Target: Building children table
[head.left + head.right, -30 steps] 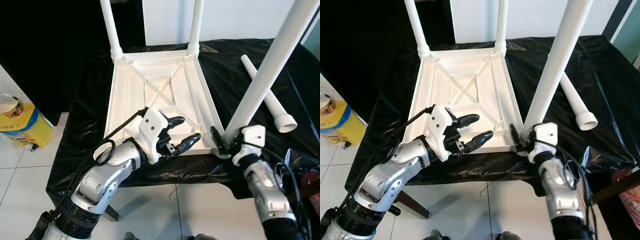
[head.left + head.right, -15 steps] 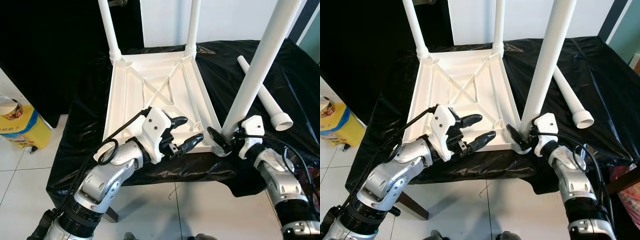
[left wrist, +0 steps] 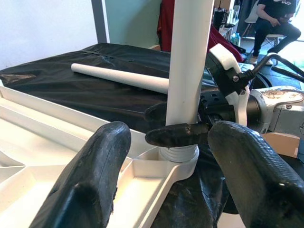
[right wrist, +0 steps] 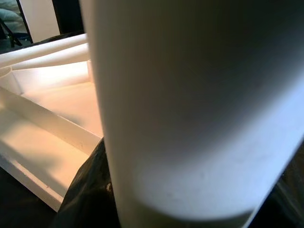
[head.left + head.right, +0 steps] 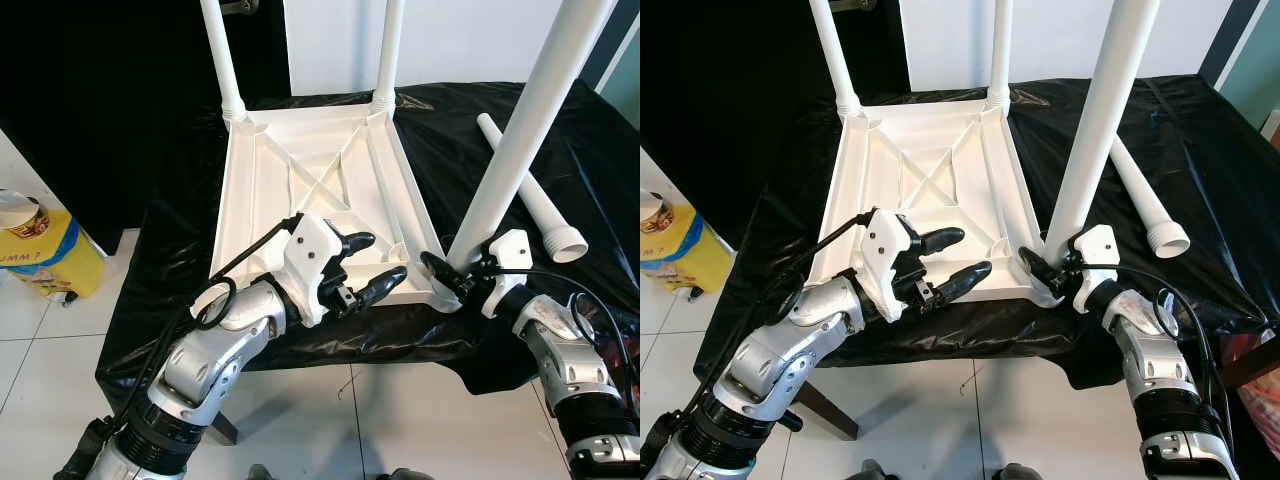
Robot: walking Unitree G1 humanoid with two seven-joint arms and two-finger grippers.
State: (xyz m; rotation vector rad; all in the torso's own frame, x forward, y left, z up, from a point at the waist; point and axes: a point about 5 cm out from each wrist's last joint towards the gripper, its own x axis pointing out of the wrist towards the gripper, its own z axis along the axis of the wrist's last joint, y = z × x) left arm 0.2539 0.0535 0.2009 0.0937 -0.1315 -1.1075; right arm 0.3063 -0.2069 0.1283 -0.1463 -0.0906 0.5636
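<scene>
Low in the frame's centre, the left tool (image 5: 365,265) hovers over the near edge of the upturned white tabletop (image 5: 300,200), its two black fingers spread wide apart and holding nothing. Just right of it, at lower right, the right tool (image 5: 443,276) is closed around the base of a white table leg (image 5: 520,135) where it meets the tabletop's near right corner socket (the leg leans up toward the upper right corner of the frame). The tabletop lies underside up on a bench draped in black plastic sheeting (image 5: 470,150). Further back on the right, a loose leg (image 5: 530,195) lies flat on the sheeting. At the far corners, two fitted legs (image 5: 222,55) stand upright. A yellow container (image 5: 40,250) sits on the tiled floor at left.
</scene>
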